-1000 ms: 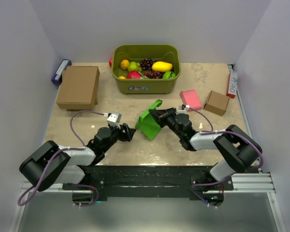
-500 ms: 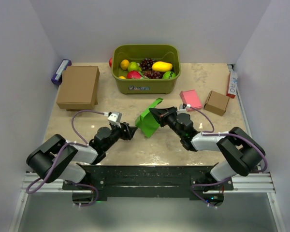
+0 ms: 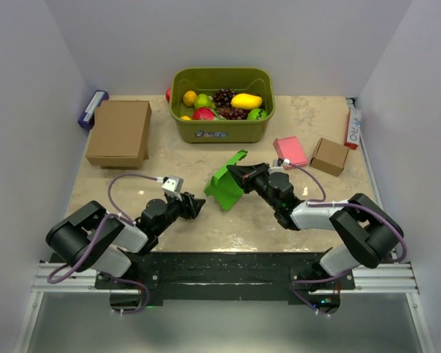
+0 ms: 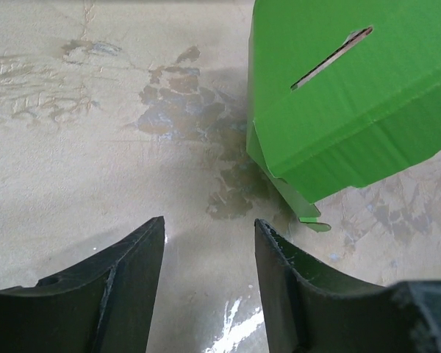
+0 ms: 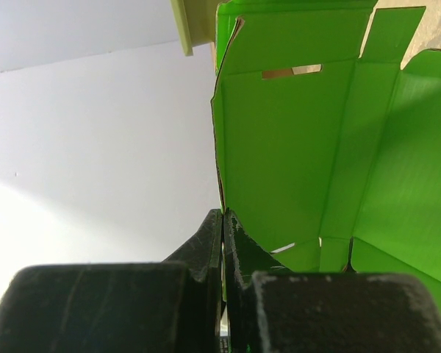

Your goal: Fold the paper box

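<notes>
Right gripper (image 5: 222, 219) pinched on a wall edge of the paper box (image 5: 279, 154), sheet standing up just ahead of it. Left gripper (image 4: 208, 239) spread, empty, box ahead-right, not touching. Looks light, thin, floppy (creases easily), so grab near fold lines, not flap tips.

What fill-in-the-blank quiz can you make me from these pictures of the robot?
The right hand is shut on the edge of the ____ paper box. The left hand is ____, not shut, and holds nothing. The olive tub holds ____.
Missing words: green; open; fruit.
</notes>
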Available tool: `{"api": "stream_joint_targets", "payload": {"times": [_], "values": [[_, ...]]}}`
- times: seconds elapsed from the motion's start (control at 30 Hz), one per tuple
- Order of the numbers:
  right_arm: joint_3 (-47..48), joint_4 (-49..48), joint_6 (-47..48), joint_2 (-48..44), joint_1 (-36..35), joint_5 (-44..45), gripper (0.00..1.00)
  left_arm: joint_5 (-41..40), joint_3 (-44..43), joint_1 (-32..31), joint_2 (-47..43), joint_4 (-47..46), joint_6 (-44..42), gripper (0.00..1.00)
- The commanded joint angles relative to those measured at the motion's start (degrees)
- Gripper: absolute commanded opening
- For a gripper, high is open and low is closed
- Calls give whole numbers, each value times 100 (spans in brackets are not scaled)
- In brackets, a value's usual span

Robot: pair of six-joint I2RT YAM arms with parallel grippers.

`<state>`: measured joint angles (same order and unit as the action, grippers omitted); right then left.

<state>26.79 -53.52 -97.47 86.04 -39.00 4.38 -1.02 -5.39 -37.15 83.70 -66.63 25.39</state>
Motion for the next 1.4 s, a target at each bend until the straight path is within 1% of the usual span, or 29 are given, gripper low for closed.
{"api": "stream_joint_targets", "payload": {"times": [0.0, 0.1, 0.3, 0.53, 0.73, 0.9, 1.03, 1.07, 1.13, 1.17, 1.2, 1.3, 1.33, 1.37], "values": [[46, -71, -35, -263, -37, 36, 0, -127, -146, 32, 120, -614, 142, 56], [63, -10, -18, -324, -37, 63, 0, -144, -305, 49, 278, -711, 221, 55], [72, 43, -9, -360, -37, 45, 0, 66, -375, 207, 489, -1281, 450, 54], [81, 43, -26, -334, -29, 10, 0, 268, -358, 278, 472, -1607, 476, 54], [99, -1, -53, -307, -37, -25, 0, 348, -314, 375, 437, -1687, 493, 51], [107, 43, -35, -369, -37, -25, 0, 347, -165, 515, 401, -1879, 599, 51], [151, 130, 9, -404, -37, 1, 0, 672, -340, 524, 480, -1924, 608, 51], [195, 314, 87, -430, -37, 53, 0, 734, -410, 524, 515, -1933, 599, 51], [257, 560, 297, -535, -46, 176, 0, 892, -445, 524, 525, -1906, 450, 51], [318, 884, 342, -579, -37, 238, 0, 919, -437, 515, 437, -1767, 363, 51], [327, 974, 395, -667, -37, 395, 0, 910, -437, 515, 376, -1644, 196, 52], [371, 1290, 536, -790, -37, 685, 0, 840, -428, 489, -89, -933, -225, 60], [397, 1396, 614, -851, -37, 756, 0, 736, -419, 437, -230, -748, -340, 66], [467, 1562, 641, -869, -46, 809, 0, 639, -428, 375, -501, -372, -463, 68]]}}
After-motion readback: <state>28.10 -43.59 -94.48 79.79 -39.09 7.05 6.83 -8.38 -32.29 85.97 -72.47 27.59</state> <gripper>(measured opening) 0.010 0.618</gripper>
